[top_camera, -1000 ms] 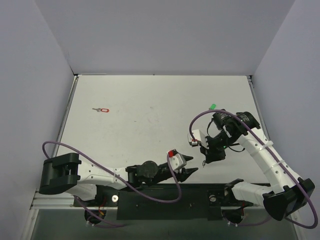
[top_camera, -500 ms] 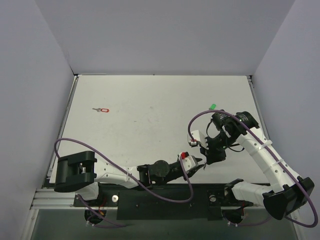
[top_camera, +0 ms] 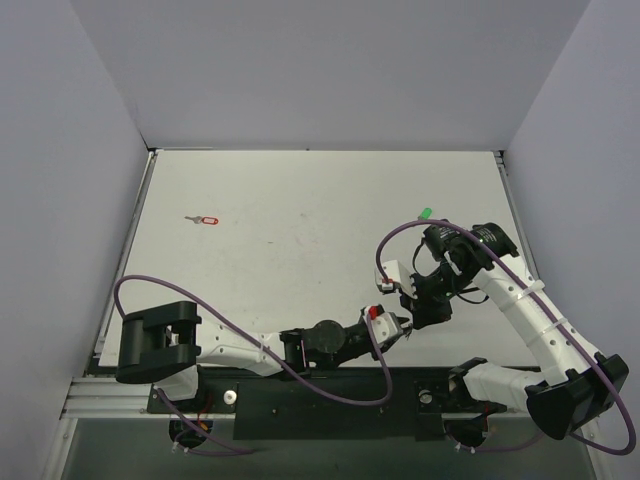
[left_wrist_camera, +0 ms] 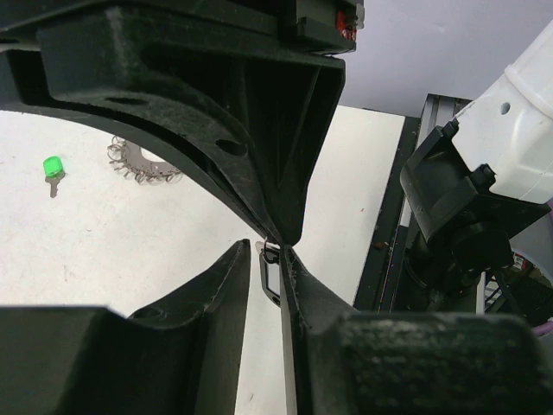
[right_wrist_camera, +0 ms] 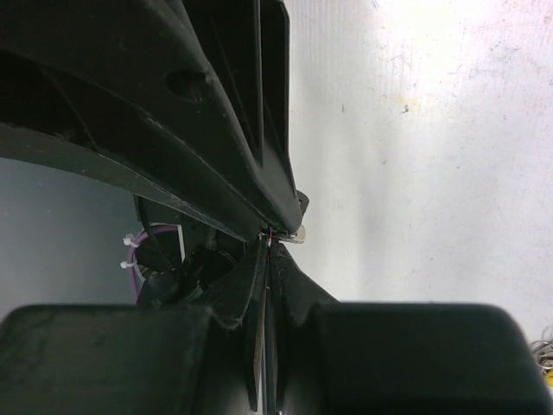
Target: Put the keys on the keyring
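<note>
Your left tool [left_wrist_camera: 270, 258] stands nearly together around a thin dark key [left_wrist_camera: 270, 278]; you cannot tell whether it grips. Your right tool [right_wrist_camera: 267, 259] is pressed together, tip to tip with it near the desk's [top_camera: 300, 190] front edge, with open desk beyond. The left wrist shows the spiky metal keyring [left_wrist_camera: 143, 166], near a green key [left_wrist_camera: 52, 166]. A red key [top_camera: 207, 220] lies far left.

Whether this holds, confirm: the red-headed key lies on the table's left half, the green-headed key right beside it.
No. The red-headed key does lie on the left half of the table, but the green-headed key lies far from it on the right half, as the top external view shows.
</note>
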`<state>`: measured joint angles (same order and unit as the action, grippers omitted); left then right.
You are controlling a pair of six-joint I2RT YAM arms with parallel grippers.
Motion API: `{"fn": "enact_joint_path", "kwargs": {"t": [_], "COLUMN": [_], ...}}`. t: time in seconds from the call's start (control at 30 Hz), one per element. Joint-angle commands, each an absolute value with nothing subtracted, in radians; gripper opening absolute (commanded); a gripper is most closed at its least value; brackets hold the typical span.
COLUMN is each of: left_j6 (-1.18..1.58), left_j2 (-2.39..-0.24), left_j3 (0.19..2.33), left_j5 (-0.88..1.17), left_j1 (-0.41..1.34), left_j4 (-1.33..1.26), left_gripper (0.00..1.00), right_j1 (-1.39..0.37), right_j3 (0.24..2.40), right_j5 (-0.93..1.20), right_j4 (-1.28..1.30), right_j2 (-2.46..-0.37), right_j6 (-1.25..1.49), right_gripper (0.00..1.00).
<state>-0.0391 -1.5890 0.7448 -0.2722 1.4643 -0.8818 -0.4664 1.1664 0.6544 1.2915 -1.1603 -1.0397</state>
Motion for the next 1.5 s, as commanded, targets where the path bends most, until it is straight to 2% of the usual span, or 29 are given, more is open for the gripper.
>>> {"fn": "enact_joint_path", "kwargs": {"t": [0.0,0.07,0.17,0.7,0.8,0.87,1.13,1.2,1.27,1.33,1.47], "left_j6": [-0.055,-0.054,-0.054,-0.038,-0.031,-0.028,0.031,0.047,0.066,0.084,0.11], "left_j2": [-1.594,-1.595,-1.598,-1.611,-1.611,-1.609,-1.588,-1.575,-1.563,-1.549,-1.529], "left_j3": [0.79,0.793,0.796,0.813,0.816,0.819,0.761,0.738,0.709,0.681,0.611], "left_j5": [-0.25,-0.244,-0.227,-0.21,-0.199,-0.186,-0.209,-0.221,-0.238,-0.253,-0.288], "left_j1": [1.462,1.46,1.457,1.454,1.453,1.448,1.447,1.447,1.447,1.447,1.447], "left_j4": [-0.927,-0.923,-0.916,-0.882,-0.874,-0.868,-0.957,-0.992,-1.034,-1.084,-1.215], "left_gripper": [0.27,0.2,0.17,0.18,0.15,0.0,0.0,0.0,0.0,0.0,0.0], "right_j1": [-0.474,-0.472,-0.472,-0.474,-0.472,-0.472,-0.463,-0.448,-0.425,-0.402,-0.361], "right_j3": [1.178,1.175,1.175,1.173,1.173,1.175,1.169,1.163,1.157,1.152,1.14], "right_j5": [0.676,0.676,0.68,0.689,0.69,0.692,0.699,0.713,0.733,0.753,0.799], "right_j4": [1.351,1.351,1.351,1.348,1.348,1.348,1.321,1.299,1.287,1.284,1.282], "right_j2": [-1.152,-1.152,-1.15,-1.146,-1.146,-1.146,-1.129,-1.117,-1.105,-1.094,-1.06], "right_j6": [-1.039,-1.04,-1.04,-1.043,-1.043,-1.043,-1.026,-1.008,-1.003,-1.006,-1.055], "right_gripper": [0.0,0.0,0.0,0.0,0.0,0.0,0.01,0.06,0.23,0.31,0.37]}}
